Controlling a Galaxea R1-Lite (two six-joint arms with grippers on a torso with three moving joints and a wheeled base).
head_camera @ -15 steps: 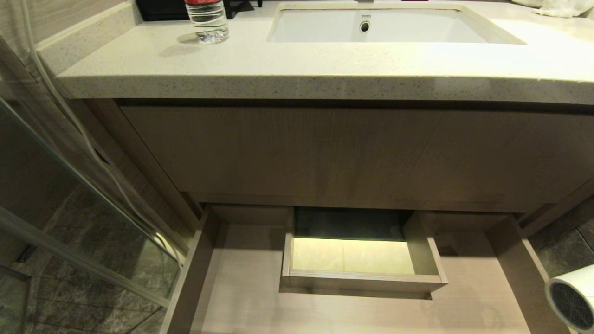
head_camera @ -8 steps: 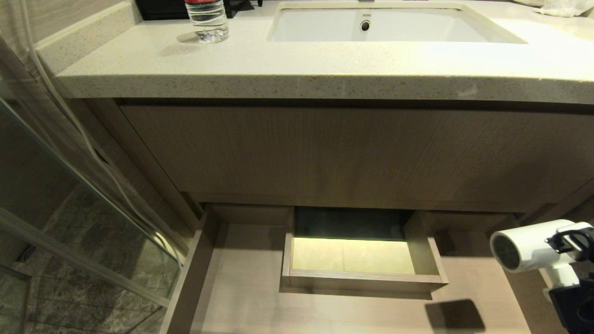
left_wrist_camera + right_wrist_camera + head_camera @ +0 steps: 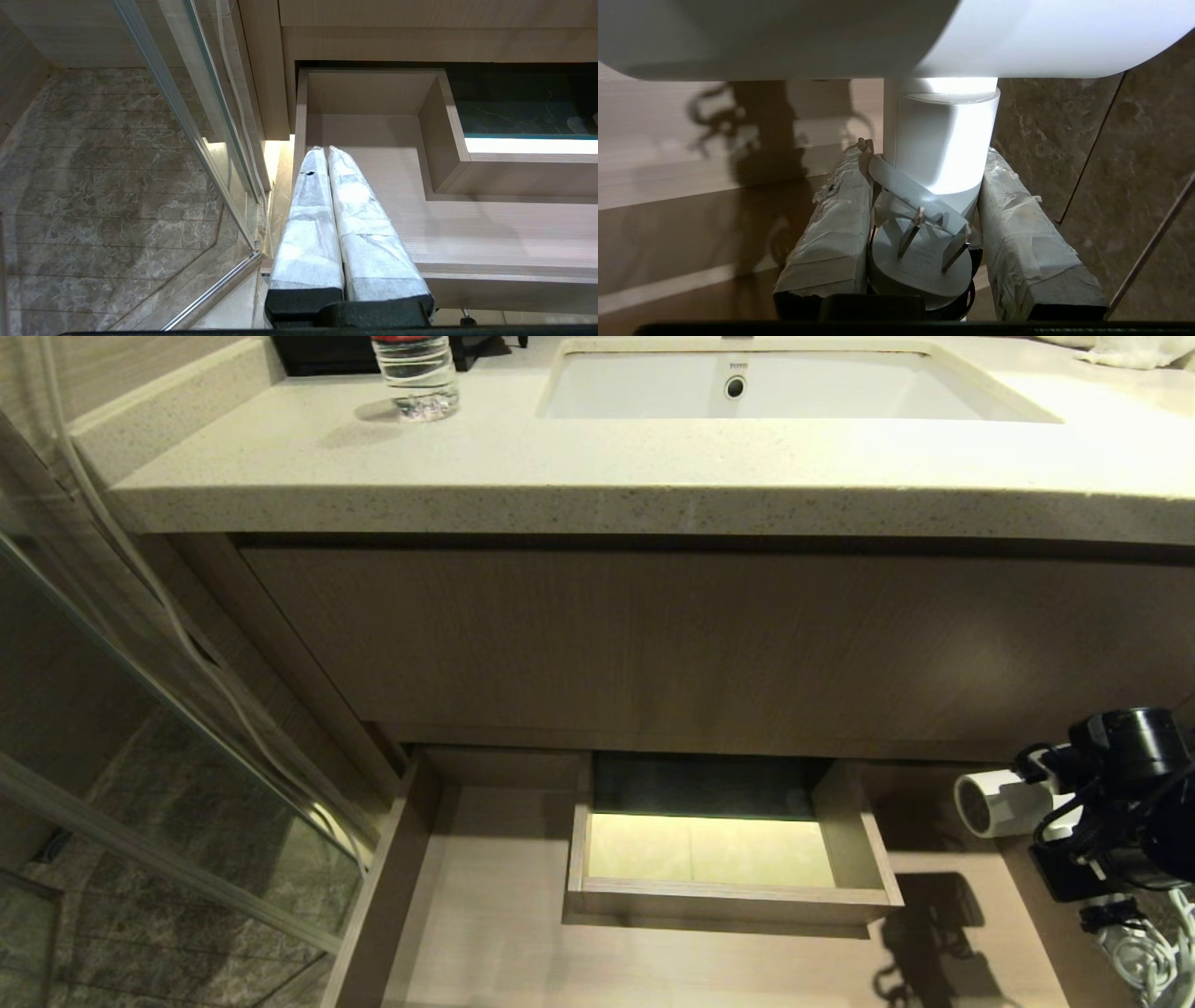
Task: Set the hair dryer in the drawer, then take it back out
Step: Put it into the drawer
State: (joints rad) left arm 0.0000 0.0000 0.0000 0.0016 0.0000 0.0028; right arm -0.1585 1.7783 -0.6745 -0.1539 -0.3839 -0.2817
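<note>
Hair dryer hanging over the open drawer's right end

The drawer (image 3: 485, 896) is pulled wide open; right pincer (image 3: 931, 186) is clamped on the handle of the hair dryer (image 3: 994, 803), plug (image 3: 922, 261) tucked between. Left pincer (image 3: 325, 154) is closed, empty, above the drawer's left side.

Right gripper (image 3: 924, 186): tape-wrapped fingers (image 3: 840, 219) clamped on either side of the white plastic hair dryer's (image 3: 994, 800) handle, arm at the head view's lower right edge. Left gripper (image 3: 327, 154): wrapped fingers pressed together, holding nothing, arm parked.
</note>
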